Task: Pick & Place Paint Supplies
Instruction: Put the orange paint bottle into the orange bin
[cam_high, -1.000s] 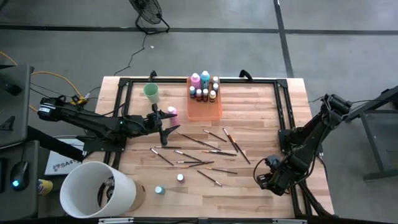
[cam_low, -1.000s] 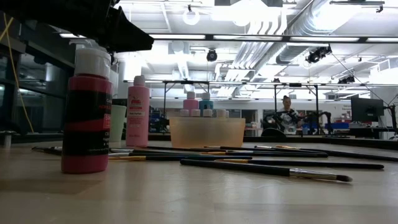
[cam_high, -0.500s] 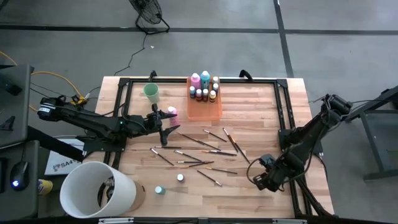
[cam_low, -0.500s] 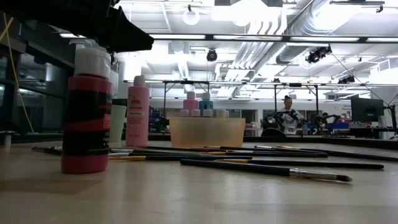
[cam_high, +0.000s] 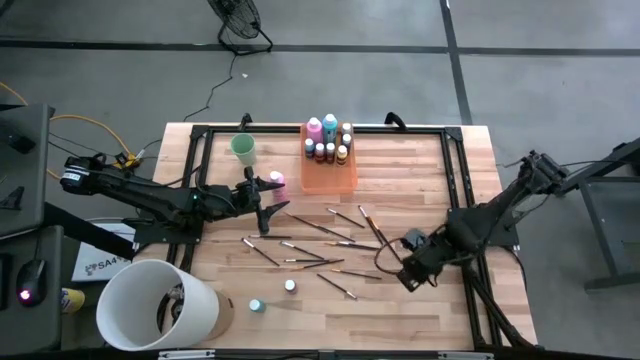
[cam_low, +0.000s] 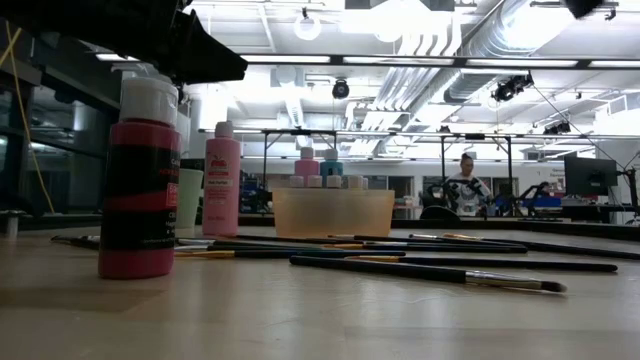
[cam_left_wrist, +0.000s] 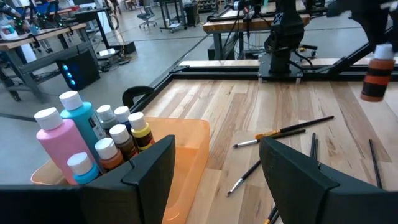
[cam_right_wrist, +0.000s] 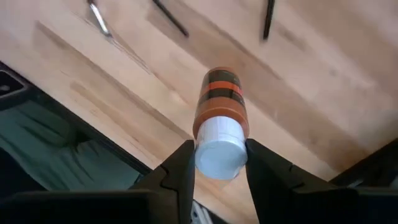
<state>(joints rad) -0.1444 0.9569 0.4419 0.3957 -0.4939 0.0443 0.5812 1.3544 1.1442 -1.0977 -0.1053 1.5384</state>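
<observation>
My right gripper (cam_high: 408, 268) hangs over the table's near right part, right of the scattered dark-handled brushes (cam_high: 322, 240), and is shut on a small orange-and-dark bottle (cam_right_wrist: 219, 102) with a pale cap. The left wrist view shows that bottle (cam_left_wrist: 375, 78) held in the air. My left gripper (cam_high: 268, 204) is open and touches nothing. It hovers next to a pink bottle (cam_high: 277, 180) that stands on its base. Pink, teal and tiny capped bottles (cam_high: 328, 138) stand in the orange tray (cam_high: 330, 178). Two small bottles (cam_high: 290, 285) stand near the near edge. My right gripper pinches the small bottle's pale cap (cam_right_wrist: 217, 155) between its two fingers (cam_right_wrist: 180, 171). They come from above and point down along the bottle. The bottle hangs below the fingers, lifted clear of the table, its base toward the wood.
A mint-green cup (cam_high: 243, 148) stands left of the tray. A large white bucket (cam_high: 155, 305) sits at the near left corner. A dark metal frame (cam_high: 462, 180) runs round the table. Bare wood lies between the brushes and the right frame rail.
My right gripper has travelled from the near right corner toward the table's left and a little toward the far edge, and now hangs closer to the brushes.
</observation>
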